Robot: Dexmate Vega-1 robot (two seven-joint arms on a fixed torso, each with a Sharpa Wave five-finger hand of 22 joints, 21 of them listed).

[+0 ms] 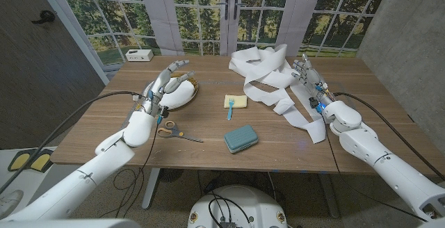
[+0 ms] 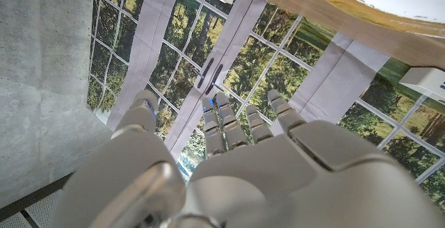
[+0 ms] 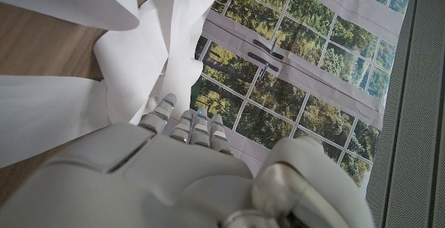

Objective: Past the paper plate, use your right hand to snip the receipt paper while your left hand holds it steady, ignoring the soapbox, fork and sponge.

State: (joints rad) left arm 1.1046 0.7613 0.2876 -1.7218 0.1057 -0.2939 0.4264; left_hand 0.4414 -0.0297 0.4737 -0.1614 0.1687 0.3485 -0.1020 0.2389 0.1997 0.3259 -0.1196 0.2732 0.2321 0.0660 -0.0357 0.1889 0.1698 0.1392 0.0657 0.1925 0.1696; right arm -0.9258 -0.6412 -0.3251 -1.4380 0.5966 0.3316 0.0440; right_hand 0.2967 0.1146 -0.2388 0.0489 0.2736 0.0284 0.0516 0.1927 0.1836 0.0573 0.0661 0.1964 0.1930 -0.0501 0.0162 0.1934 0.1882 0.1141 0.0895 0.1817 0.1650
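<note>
Three distractors between scissors (image 1: 169,130) and receipt paper (image 1: 268,75): fork (image 1: 229,107), sponge (image 1: 236,101), soapbox (image 1: 240,138).

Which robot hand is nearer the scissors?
Left. The left robot hand is just beyond the scissors, over the plate; the right robot hand is across the table by the paper.

A wooden table (image 1: 208,127) stands before a wall of white-framed windows (image 1: 104,19) and a double glass door (image 1: 229,9) with dark handles, all looking onto green trees and grass. A dark panel (image 1: 35,54) stands on one side, a grey concrete wall (image 1: 410,26) on the other. Even daylight falls across the tabletop; grey floor (image 1: 174,186) shows beneath
</note>
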